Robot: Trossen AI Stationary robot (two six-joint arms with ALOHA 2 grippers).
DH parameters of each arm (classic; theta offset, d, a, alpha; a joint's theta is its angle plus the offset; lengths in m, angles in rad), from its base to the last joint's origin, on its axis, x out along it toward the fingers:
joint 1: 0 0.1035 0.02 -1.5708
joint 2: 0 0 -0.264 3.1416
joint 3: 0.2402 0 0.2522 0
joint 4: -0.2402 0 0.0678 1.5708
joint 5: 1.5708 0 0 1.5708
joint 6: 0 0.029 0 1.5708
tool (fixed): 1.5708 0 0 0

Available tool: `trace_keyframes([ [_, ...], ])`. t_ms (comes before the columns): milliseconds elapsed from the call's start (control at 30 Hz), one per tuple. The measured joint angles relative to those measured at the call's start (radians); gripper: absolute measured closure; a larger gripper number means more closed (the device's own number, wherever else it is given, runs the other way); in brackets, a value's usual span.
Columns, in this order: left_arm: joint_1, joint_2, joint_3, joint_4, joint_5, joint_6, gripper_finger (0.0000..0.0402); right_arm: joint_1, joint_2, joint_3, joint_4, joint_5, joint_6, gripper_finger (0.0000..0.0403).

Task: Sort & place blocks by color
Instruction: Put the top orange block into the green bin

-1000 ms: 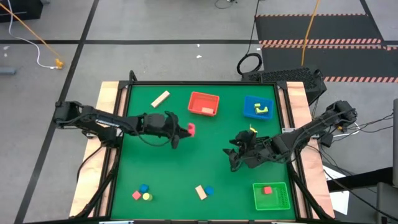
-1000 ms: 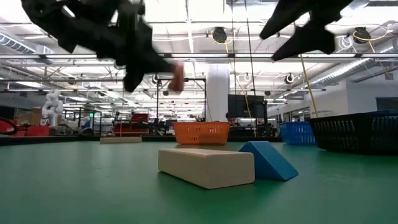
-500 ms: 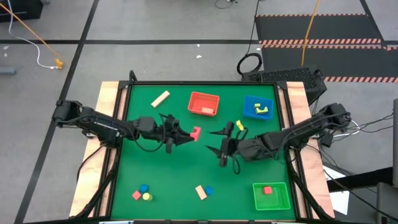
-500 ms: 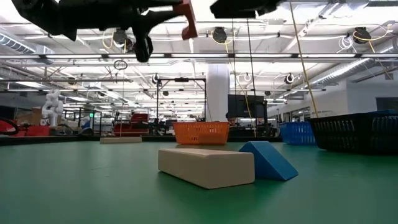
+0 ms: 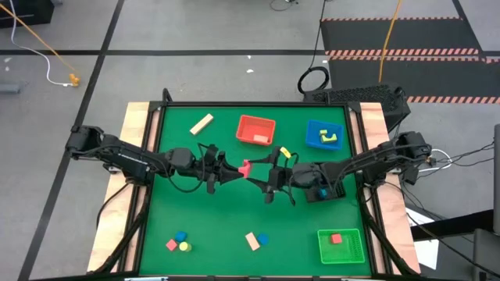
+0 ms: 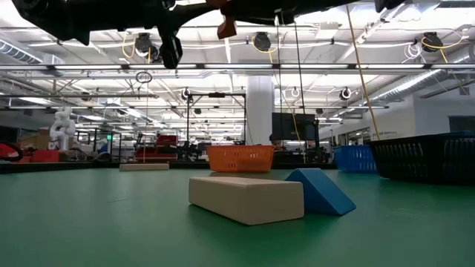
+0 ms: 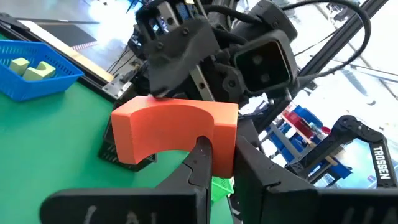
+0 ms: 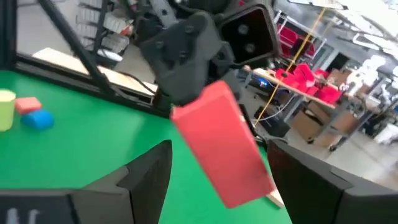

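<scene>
A red arch block [image 5: 245,167] hangs high above the middle of the green table [image 5: 226,211], with my left gripper [image 5: 237,168] shut on it. My right gripper [image 5: 264,173] faces it from the table's right, open. In the right wrist view its two fingers [image 8: 152,171] stand on either side of the block [image 8: 221,149] with gaps showing. In the low view the block [image 6: 226,28] sits at the top, far above the table. Loose blocks lie on the table: a pale wood bar [image 5: 201,123], a red, blue and yellow group [image 5: 179,242], and a wood bar with a blue wedge [image 5: 256,240]. My left gripper pinches one leg of the arch [image 7: 224,140] between its two fingers [image 7: 200,163]. The fingers come in level from the table's left. The block is lifted clear of the table, and the rest of the arch [image 7: 168,121] sticks out past the fingertips toward the other gripper.
A red tray [image 5: 255,129] and a blue tray [image 5: 324,134] holding yellow-green blocks stand at the far side. A green tray [image 5: 341,244] with a red block is at the near right. The wood bar [image 6: 246,198] and blue wedge [image 6: 319,191] lie near the front edge.
My left gripper has risen, tipped slightly to level, and carried the red block up with it. My right gripper has swung toward the table's left, rolled and come level. Its open fingers now flank the block.
</scene>
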Motion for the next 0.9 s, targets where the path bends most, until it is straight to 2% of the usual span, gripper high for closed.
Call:
trace_keyframes([
  [300,-0.002,0.000,0.000,0.013,0.001,0.006,0.0364,-0.052,0.001,0.000,0.027,-0.128,0.086,0.0154],
  [433,-0.001,-0.001,0.000,0.033,0.017,0.000,0.0364,-0.067,0.000,0.000,0.029,-0.131,0.089,0.0183],
  [567,-0.001,-0.001,0.000,0.035,0.018,-0.018,0.0363,-0.070,0.000,0.000,0.018,-0.130,0.083,0.0228],
  [767,-0.001,-0.003,0.001,0.047,0.019,-0.018,0.0315,-0.060,0.001,0.000,0.012,-0.129,0.097,0.0280],
  [900,-0.002,0.000,0.002,0.041,0.026,0.017,0.0275,-0.051,0.000,0.000,0.006,-0.124,0.163,0.0283],
])
